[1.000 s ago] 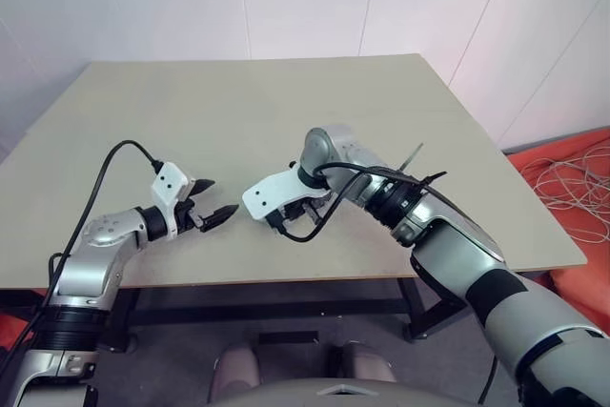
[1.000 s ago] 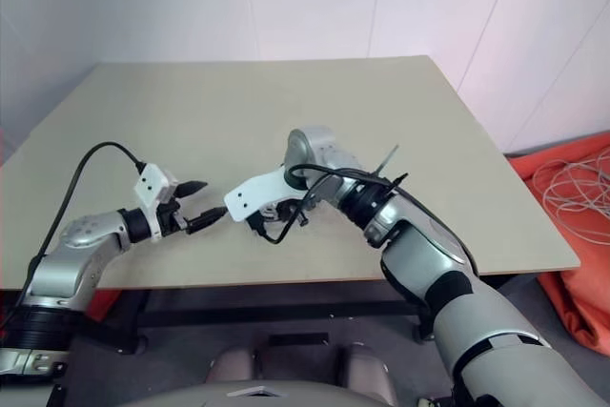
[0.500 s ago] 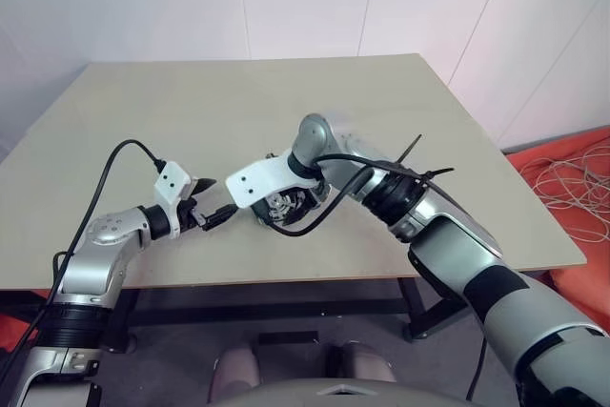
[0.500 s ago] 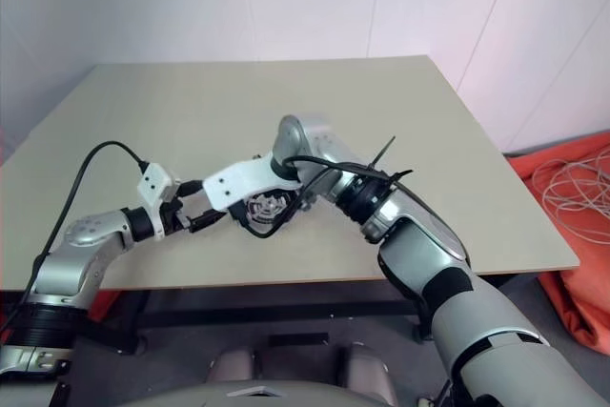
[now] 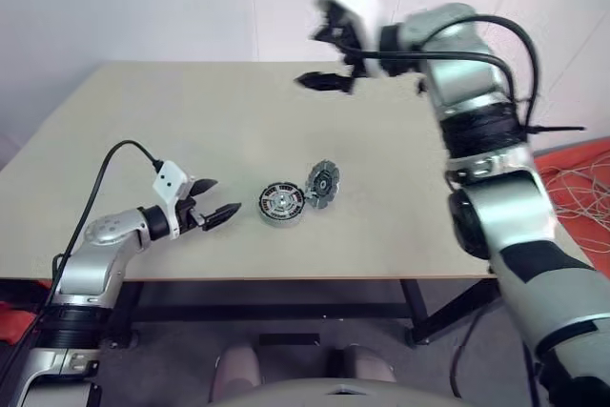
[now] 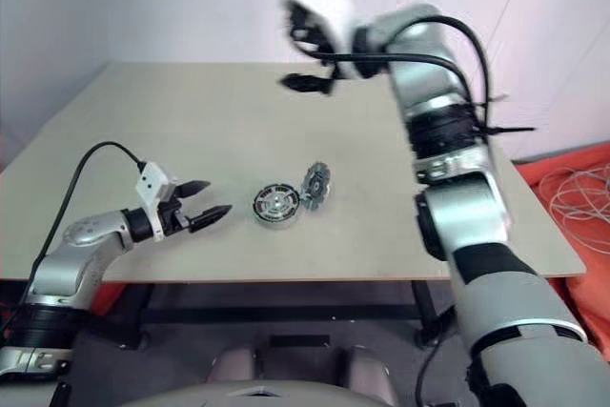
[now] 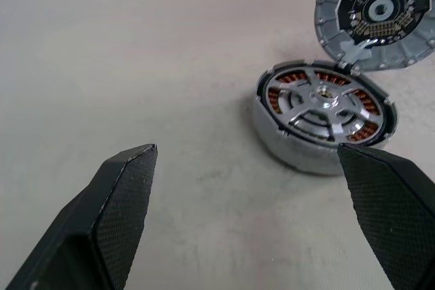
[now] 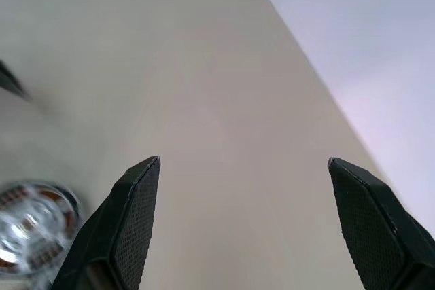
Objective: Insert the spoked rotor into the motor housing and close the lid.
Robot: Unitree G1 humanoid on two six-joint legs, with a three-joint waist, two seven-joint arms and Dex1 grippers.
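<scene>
Left eye view gives you the whole risk first: the right gripper (image 5: 329,59) hangs high above the far half of the table (image 5: 143,111) with its jaws spread and nothing between them, well apart from the parts, so any reach back down covers a long way and could land off target. A hard touch would likely shove the motor housing (image 5: 282,203) across the smooth top, since nothing pins it.

The left gripper (image 5: 212,207) hovers just beside the housing, jaws spread wide and empty; if you sweep it forward without care, a fingertip could clip the rim.

The spoked rotor (image 7: 325,102) already sits inside the housing, over the copper windings. The lid (image 7: 374,15) stands tilted open, its lower edge touching the housing's far rim. Pushed from the wrong side, it may fall away flat on the table instead of closing, or settle crooked over the rotor.

The table is a plain beige board, bare elsewhere. White wall panels (image 5: 143,7) stand behind it; orange sheeting with loose pale cable (image 5: 581,178) lies at the right.
</scene>
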